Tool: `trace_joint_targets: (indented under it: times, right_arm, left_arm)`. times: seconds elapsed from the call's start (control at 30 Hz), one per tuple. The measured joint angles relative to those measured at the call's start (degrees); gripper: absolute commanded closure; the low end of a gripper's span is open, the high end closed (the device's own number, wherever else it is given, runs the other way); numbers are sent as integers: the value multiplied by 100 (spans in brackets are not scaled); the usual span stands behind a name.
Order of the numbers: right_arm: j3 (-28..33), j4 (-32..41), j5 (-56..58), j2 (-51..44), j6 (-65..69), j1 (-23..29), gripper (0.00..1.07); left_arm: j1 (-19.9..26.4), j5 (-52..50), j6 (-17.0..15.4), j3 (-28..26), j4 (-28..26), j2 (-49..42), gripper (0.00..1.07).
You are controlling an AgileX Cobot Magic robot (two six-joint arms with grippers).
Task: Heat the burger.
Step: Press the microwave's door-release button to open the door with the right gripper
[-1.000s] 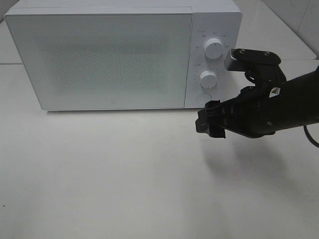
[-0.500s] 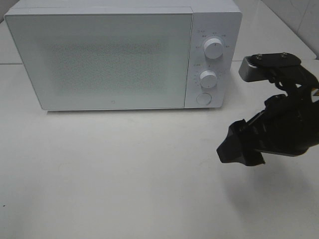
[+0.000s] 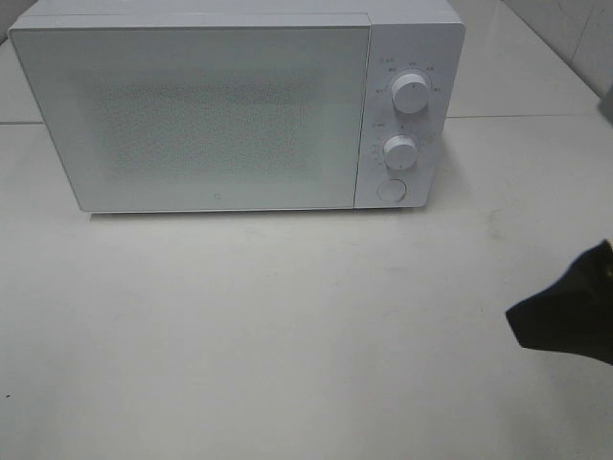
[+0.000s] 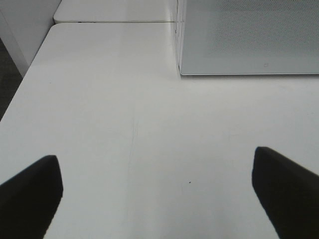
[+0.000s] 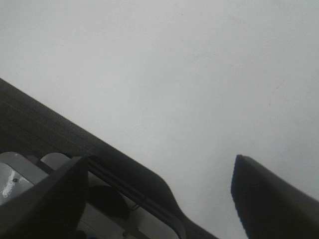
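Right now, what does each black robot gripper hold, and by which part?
Nothing is held. The left black gripper is open over the white tabletop; the right black gripper is open and empty too.

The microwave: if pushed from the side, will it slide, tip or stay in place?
The microwave is a wide, low box, so it probably will not tip. Its size suggests real weight; on the smooth white table it might slide only under a firm push.
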Motion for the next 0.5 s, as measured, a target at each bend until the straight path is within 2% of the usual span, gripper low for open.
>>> trace_joint_targets:
  times: [0.07, 0.2, 0.27, 0.5]
  right_arm:
    - [0, -103, 344, -653, 0, 0, 31]
    - [0, -338, 676, -1226, 29, 0, 31]
    - [0, -682, 1020, -1770, 229, 0, 31]
    - [172, -1346, 1518, -2469, 888, -23, 31]
  left_arm:
    - [0, 0, 0, 0, 0, 0, 9]
    - [0, 0, 0, 0, 0, 0, 9]
    - [0, 0, 0, 0, 0, 0, 9]
    - [0, 0, 0, 0, 0, 0, 9]
